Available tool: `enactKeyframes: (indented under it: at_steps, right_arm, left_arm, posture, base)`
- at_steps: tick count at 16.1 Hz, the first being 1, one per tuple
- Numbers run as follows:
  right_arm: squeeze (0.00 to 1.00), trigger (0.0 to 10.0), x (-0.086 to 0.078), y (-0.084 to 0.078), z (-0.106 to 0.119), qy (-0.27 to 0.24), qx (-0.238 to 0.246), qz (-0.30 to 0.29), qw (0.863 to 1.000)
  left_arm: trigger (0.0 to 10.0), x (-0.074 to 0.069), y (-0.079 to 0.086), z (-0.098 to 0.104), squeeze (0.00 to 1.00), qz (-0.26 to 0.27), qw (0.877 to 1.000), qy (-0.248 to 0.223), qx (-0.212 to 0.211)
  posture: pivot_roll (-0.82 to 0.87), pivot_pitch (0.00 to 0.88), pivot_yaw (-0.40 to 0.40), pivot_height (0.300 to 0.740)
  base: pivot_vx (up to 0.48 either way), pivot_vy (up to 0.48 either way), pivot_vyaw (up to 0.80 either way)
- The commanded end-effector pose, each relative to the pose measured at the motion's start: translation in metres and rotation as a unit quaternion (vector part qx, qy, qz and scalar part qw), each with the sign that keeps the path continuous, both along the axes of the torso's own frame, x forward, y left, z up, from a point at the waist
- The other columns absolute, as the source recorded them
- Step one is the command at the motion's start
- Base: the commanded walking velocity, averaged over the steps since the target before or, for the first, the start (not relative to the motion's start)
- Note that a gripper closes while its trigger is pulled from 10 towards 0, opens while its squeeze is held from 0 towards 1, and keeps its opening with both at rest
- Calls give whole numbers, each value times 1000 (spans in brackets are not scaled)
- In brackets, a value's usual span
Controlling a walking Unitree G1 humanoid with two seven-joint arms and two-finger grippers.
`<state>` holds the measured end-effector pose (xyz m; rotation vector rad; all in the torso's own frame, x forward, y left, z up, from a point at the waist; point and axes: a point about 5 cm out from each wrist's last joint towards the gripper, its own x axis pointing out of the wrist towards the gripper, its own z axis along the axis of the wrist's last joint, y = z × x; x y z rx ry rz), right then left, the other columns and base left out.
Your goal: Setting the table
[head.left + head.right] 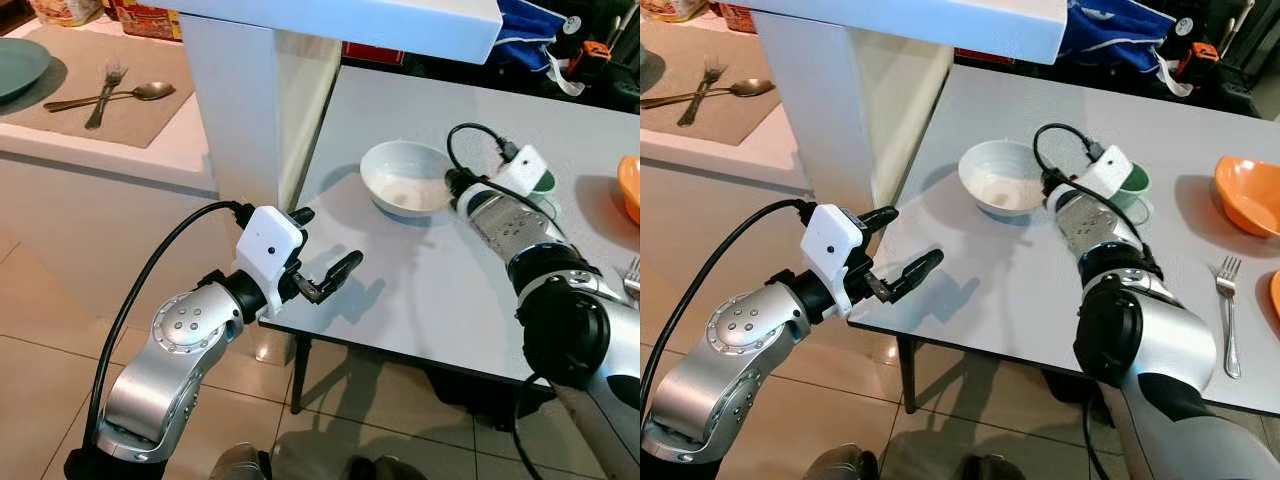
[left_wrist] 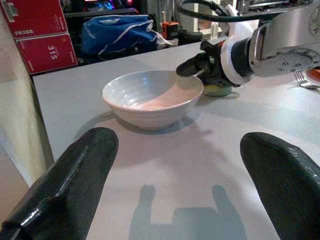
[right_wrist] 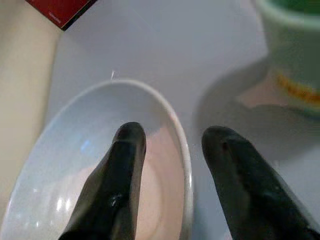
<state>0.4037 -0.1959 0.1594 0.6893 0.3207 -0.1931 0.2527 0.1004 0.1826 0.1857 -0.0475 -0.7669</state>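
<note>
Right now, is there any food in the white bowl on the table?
No, in the left wrist view the white bowl is bare inside, and the right gripper has its open fingers astride its rim.

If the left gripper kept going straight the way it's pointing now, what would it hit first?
Most likely the white bowl, which sits straight ahead of the open left gripper, with bare table between them. The right gripper straddles the bowl's far rim.

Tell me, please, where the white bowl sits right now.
The white bowl sits on the grey table, beside the green cup, with the right gripper straddling its rim.
</note>
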Motion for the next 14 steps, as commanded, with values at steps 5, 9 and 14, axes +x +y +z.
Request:
enactKeyframes:
  at_steps: [5,9,14]
  right_arm:
    - [0,10000,7,-9,32,-97,-129,16,987]
    - [0,10000,-18,-6,57,-249,-216,-14,944]
    - [0,10000,-141,44,28,-329,-265,146,895]
  left_arm:
    - [10000,5,5,8,0,39,998,-42,3]
    - [10000,10,20,10,0,133,989,-70,-5]
    - [10000,-12,41,-8,0,197,979,-47,-6]
  posture:
    - [156,28,-87,740]
    - [138,23,-81,740]
    - [88,42,-51,740]
  base:
    - [0,0,0]
    - [0,0,0]
    - [0,312,0]
